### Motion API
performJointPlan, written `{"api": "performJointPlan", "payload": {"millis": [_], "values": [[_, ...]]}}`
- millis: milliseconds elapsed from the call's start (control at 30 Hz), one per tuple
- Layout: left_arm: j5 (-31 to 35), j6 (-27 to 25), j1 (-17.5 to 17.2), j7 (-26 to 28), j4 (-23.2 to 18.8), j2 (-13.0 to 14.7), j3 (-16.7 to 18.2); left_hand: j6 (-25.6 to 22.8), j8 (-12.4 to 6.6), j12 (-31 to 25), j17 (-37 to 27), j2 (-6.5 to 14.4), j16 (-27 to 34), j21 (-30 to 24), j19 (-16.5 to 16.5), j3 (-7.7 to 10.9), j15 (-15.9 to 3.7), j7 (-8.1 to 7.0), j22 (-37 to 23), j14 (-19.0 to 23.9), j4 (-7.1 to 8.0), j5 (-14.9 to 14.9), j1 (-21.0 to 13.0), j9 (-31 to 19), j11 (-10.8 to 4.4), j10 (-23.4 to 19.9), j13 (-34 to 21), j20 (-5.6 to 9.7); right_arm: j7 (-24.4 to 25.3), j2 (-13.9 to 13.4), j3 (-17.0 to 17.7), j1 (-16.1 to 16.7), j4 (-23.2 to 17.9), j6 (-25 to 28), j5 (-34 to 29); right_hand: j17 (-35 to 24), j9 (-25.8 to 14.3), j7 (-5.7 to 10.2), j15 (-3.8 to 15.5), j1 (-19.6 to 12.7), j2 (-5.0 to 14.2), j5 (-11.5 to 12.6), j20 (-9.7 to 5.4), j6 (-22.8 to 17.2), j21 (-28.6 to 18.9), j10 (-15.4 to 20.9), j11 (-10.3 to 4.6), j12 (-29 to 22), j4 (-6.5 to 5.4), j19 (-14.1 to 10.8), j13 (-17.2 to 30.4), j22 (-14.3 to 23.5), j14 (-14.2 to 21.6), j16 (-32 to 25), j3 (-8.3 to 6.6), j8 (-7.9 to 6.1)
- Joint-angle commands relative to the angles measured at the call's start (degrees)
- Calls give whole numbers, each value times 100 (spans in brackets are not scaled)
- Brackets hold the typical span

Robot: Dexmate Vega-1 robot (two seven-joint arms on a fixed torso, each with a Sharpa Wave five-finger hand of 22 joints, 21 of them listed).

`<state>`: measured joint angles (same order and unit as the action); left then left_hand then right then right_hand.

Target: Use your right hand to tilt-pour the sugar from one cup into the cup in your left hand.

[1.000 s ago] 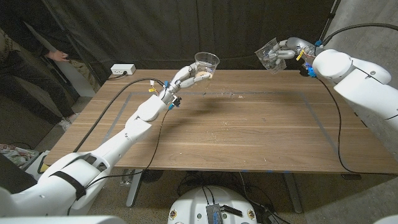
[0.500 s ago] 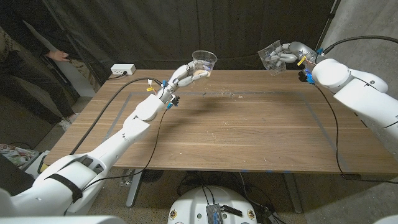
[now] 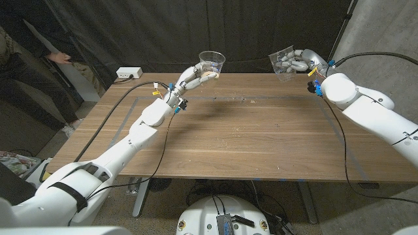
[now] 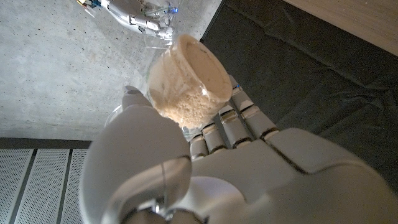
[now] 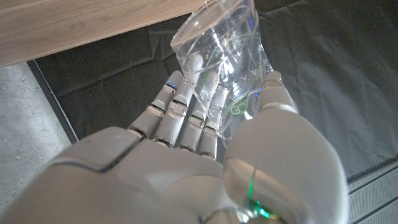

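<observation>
left robot hand is raised above the far edge of the brown wooden surface, gripping a clear plastic cup holding pale granular sugar; in the head view the cup stands roughly upright, mouth up. the left wrist view shows the same cup between thumb and fingers, with the sugar filling its lower part

right robot hand is also raised over the far edge, toward the surface's right end, gripping a second clear plastic cup. this cup is tilted, its mouth turned toward the left robot hand. the right wrist view shows the cup wrapped by the fingers and thumb; the walls look crumpled and transparent, and whether any sugar sits inside cannot be told

the two cups are well apart, with open air between them

a few pale specks lie on the surface near its far edge, between the two robot hands. a white power strip sits by the far left corner. black cables run across the surface at both sides. a person's hand shows at the left, behind the surface
</observation>
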<state>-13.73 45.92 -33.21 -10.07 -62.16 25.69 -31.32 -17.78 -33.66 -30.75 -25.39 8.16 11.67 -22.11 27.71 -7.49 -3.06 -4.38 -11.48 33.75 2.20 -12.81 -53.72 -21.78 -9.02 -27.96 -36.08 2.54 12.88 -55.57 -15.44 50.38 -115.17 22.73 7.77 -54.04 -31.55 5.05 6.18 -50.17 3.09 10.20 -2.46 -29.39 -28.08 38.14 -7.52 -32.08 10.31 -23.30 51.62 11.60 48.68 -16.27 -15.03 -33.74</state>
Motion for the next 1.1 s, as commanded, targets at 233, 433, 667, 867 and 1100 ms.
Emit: {"api": "performJointPlan", "payload": {"millis": [233,433,667,867,1100], "values": [[-239,82,17,-58,186,-133,64,10,3,-4,-22,-7,-13,26,-26,-2,-757,30,-15,-20,-6,-27,-23,-18,-13,32,-7,215,519,349,142,363,449,-882,76,-16,-17,675,737,-129,98,36,-101,-660,7,68,12,-12,-173,-83,20,19,74,18,-231,-49],[-233,44,31,-52,141,-115,79,-3,-1,-9,-23,-9,-11,26,-27,-4,-758,13,-15,-20,-3,-24,-23,-14,-13,36,-8,219,538,388,159,355,451,-852,107,-26,-18,675,738,-147,108,34,-99,-688,11,83,6,-6,-171,-88,16,21,95,12,-242,-63],[-124,29,9,72,94,-103,97,-11,-7,-20,-25,-8,-9,23,-23,-5,-756,9,-16,-20,1,-21,-23,-14,-18,24,-4,222,524,437,218,430,523,-916,247,-32,-17,673,736,-151,114,29,-97,-703,19,82,3,-2,-178,-89,27,22,104,18,-248,-73],[-70,-18,-36,132,-8,-49,110,5,0,-21,-26,-12,-10,24,-28,-9,-761,11,-16,-22,3,-19,-24,-8,-25,38,-3,222,496,420,181,377,551,-915,230,-36,-23,673,737,-151,119,23,-93,-714,27,62,13,10,-183,-86,37,23,98,30,-253,-84],[-22,-17,-56,171,-94,-4,126,-16,-12,-30,-28,-10,-3,20,-22,-9,-772,5,-16,-7,7,-18,-25,-9,-19,23,3,226,481,449,164,308,615,-891,271,-40,-13,672,737,-147,132,17,-94,-715,35,74,15,20,-193,-82,28,24,102,38,-258,-81]]}}
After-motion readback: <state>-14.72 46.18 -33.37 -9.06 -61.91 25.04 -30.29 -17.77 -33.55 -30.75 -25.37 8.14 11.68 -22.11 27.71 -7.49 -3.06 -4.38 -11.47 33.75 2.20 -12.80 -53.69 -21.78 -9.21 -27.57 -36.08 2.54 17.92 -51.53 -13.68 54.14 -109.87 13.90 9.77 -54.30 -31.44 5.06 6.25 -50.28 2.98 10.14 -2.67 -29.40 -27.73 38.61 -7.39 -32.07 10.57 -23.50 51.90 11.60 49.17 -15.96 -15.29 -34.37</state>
